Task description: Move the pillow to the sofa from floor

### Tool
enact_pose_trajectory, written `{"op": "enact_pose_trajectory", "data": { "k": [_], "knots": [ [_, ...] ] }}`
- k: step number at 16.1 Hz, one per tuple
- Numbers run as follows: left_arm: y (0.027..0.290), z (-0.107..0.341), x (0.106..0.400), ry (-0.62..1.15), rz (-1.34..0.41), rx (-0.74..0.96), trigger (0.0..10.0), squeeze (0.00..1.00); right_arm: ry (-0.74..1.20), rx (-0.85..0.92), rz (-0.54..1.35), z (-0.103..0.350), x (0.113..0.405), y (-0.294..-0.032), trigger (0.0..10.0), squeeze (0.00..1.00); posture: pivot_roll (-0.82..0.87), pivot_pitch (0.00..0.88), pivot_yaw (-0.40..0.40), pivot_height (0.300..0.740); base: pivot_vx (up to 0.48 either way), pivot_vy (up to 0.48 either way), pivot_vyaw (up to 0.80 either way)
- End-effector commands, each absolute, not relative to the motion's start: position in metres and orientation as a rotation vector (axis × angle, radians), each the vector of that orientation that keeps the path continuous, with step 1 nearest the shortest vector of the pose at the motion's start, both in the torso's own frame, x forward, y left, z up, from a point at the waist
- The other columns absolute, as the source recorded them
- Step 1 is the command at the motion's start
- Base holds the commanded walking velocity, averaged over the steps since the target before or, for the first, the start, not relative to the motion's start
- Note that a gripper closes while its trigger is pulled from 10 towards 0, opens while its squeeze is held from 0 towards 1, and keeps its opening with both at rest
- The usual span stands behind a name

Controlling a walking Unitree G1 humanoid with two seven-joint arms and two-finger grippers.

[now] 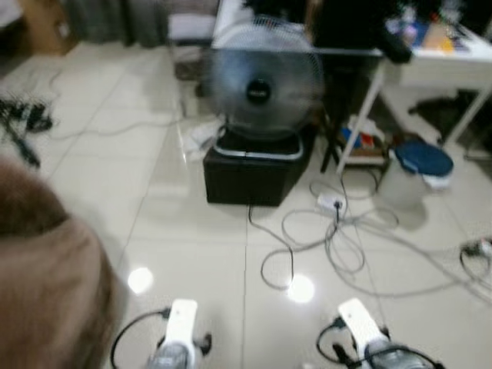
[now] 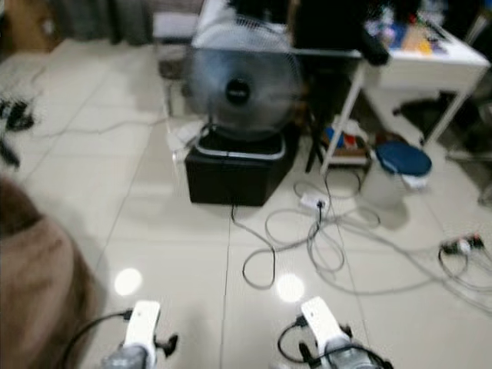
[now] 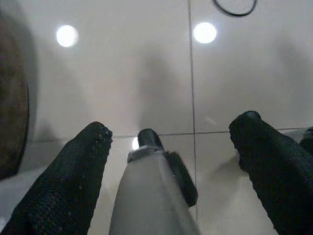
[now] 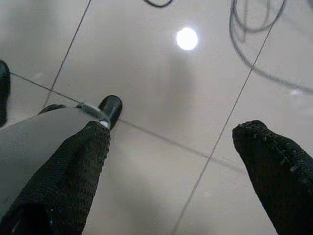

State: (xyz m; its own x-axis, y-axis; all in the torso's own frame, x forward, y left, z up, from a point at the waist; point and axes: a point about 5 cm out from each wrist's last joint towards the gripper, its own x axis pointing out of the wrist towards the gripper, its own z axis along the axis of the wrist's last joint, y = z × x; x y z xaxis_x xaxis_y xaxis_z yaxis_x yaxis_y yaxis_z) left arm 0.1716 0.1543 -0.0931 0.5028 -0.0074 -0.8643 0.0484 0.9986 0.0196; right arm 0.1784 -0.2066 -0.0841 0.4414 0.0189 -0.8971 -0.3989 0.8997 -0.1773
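Soft brown plush sofa stands on the glossy cream tiled floor (image 1: 192, 254) at near left, partly cut by the frame edge; long axis unclear. Left gripper (image 3: 171, 147), fingers spread and empty, hangs just right of it. Right gripper (image 4: 171, 161), also spread and empty, is farther right. Judgement: left arm is nearer.

A glossy pale tile floor (image 1: 192, 254) reflects two ceiling lights. A round fan (image 1: 264, 84) stands on a black box (image 1: 250, 175). Grey cables (image 1: 338, 238) loop across the tiles beside a white worktop (image 1: 438, 65), with a blue-lidded bin (image 1: 415, 173) under it.
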Motion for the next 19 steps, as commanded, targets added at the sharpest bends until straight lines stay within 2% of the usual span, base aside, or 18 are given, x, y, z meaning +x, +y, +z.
{"op": "enact_pose_trajectory", "data": {
  "k": [1,13,19],
  "knots": [
    [0.156,-0.092,0.174,1.035,-0.014,0.049,10.0,0.0,1.068,-0.419,0.289,-0.083,0.182,-0.204,10.0,0.0,0.03,0.0,-0.057,0.731,0.0,0.0,0.0],
    [0.171,-0.09,0.176,1.032,-0.099,0.142,10.0,0.0,1.065,-0.375,0.314,-0.085,0.182,-0.187,10.0,0.0,-0.04,0.0,0.008,0.731,0.0,0.0,0.0],
    [0.172,-0.09,0.176,1.036,-0.103,0.143,10.0,0.0,1.055,-0.404,0.339,-0.085,0.183,-0.186,10.0,0.0,-0.04,0.0,0.012,0.731,0.0,0.0,0.77]
  ]
}}
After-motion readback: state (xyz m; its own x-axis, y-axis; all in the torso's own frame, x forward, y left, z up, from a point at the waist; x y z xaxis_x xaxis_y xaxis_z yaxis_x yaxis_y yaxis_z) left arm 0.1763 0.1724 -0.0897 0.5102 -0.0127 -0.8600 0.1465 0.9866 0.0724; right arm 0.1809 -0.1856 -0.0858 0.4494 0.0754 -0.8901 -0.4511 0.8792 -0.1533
